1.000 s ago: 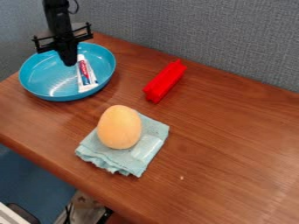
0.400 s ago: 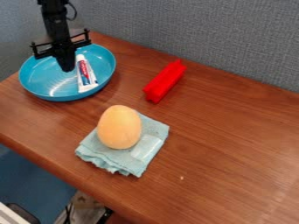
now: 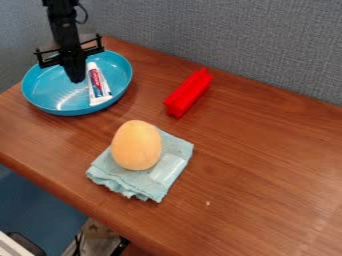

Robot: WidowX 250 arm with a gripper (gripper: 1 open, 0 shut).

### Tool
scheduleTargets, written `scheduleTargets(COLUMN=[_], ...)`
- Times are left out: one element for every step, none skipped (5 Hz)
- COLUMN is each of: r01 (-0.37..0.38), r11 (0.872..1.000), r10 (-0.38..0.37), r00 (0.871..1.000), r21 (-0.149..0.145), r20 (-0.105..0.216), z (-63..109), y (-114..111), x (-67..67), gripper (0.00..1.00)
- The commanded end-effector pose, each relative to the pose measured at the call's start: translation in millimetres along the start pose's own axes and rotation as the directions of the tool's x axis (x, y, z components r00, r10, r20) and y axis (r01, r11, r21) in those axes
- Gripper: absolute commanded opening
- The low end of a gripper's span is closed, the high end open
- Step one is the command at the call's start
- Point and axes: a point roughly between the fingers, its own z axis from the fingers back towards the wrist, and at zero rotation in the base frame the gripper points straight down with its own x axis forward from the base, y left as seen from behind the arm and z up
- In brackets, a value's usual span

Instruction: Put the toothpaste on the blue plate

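Toothpaste (image 3: 98,83) is the thing to be placed, and it lies already inside the blue plate (image 3: 60,92), which is the largest item and spreads beneath the jaws of the gripper (image 3: 75,76); the folded cloth (image 3: 139,172) with the orange round object (image 3: 136,146) is well apart from the jaws, toward the camera, and the red block (image 3: 189,92) is to their right in the view; the jaws seem closed, and whether they touch the tube I cannot tell; the tube is just beside them, to the right in the view, its long axis running from near the back rim toward the camera; compared with the earlier frame, the arm stands slightly more to the left, while the tube keeps almost the same place
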Motion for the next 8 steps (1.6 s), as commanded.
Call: scheduleTargets(r01=[0.005,0.014,0.017,0.019,0.029,0.034,0.041,0.045], r11=[1.0,1.0,1.0,1.0,1.0,0.999,0.999,0.999], r10=[-0.003,-0.012,-0.015,-0.018,-0.028,-0.033,-0.039,-0.043], r00=[0.997,0.997,0.997,0.997,0.997,0.996,0.996,0.995], r21=[-0.03,-0.028,-0.022,-0.013,-0.012,-0.014,-0.017,-0.017], r20=[0.073,0.07,0.073,0.076,0.078,0.081,0.085,0.091], z=[33.3,33.9,35.4,36.5,41.5,45.7,51.0,51.9], y=[6.0,6.1,6.5,7.0,8.1,9.9,11.7,13.2], x=[6.8,6.3,6.1,5.8,5.2,5.8,6.3,7.9], gripper=[0.0,0.0,1.0,1.0,1.0,1.0,1.0,1.0])
